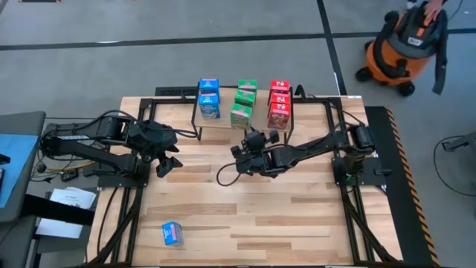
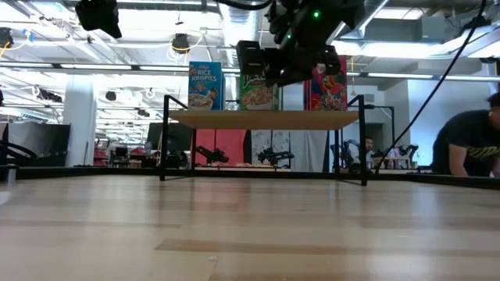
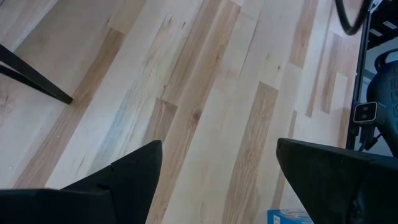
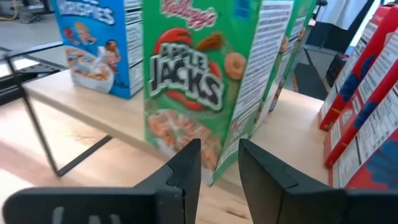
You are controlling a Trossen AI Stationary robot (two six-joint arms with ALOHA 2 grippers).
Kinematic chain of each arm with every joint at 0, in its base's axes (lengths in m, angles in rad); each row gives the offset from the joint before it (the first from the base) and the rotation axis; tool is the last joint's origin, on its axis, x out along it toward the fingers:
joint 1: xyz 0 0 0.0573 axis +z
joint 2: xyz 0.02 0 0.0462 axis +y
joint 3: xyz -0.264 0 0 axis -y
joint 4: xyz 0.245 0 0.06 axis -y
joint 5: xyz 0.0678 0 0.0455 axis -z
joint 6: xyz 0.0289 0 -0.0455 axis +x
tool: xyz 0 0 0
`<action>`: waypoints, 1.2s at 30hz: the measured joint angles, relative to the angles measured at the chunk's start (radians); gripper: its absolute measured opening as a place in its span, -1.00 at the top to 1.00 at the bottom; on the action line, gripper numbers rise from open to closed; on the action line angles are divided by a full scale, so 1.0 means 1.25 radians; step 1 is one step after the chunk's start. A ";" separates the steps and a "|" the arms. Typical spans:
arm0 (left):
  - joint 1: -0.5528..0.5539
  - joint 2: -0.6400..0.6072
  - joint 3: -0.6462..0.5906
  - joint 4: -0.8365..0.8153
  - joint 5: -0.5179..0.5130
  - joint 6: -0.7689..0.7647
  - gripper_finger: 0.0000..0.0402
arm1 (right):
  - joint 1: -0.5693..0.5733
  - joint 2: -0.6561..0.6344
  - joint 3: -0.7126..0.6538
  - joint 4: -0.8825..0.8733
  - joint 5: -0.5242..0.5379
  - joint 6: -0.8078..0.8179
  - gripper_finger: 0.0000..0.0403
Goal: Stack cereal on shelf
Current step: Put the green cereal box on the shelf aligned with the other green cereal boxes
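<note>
Shelf (image 1: pixel 242 128) is sitting at the far edge of the surface (image 1: pixel 297 216), carrying three rows of cereal boxes (image 1: pixel 241 104) side by side, running front to back. Right gripper (image 1: pixel 252 138) is hovering just in front of the middle row; left gripper (image 1: pixel 169 161) is hanging over the surface's left part, well apart from the shelf. One lone box (image 1: pixel 172 234) is lying near the front-left corner.

The shelf (image 1: pixel 242 123) is crowded with cereal boxes (image 1: pixel 242 103) along the worktop's (image 1: pixel 297 216) far edge; the near half lies open except one blue box (image 1: pixel 172 234) near the near-left corner
</note>
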 joint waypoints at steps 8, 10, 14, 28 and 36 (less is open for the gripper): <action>0.000 0.000 0.000 0.000 0.000 0.000 -0.52 | 0.046 -0.011 0.001 -0.040 0.000 0.055 0.35; 0.000 0.000 0.000 0.000 0.000 0.000 -0.52 | 0.059 -0.025 -0.001 -0.070 -0.004 0.082 0.35; 0.000 0.000 0.000 0.000 0.000 0.000 -0.52 | 0.074 -0.039 0.000 -0.074 -0.046 0.106 0.34; 0.000 0.000 0.000 0.000 0.000 0.000 -0.52 | -0.021 -0.040 0.000 0.232 -0.415 -0.161 0.34; 0.000 0.000 0.000 0.000 0.000 0.000 -0.52 | -0.081 -0.040 0.000 0.317 -0.519 -0.286 0.34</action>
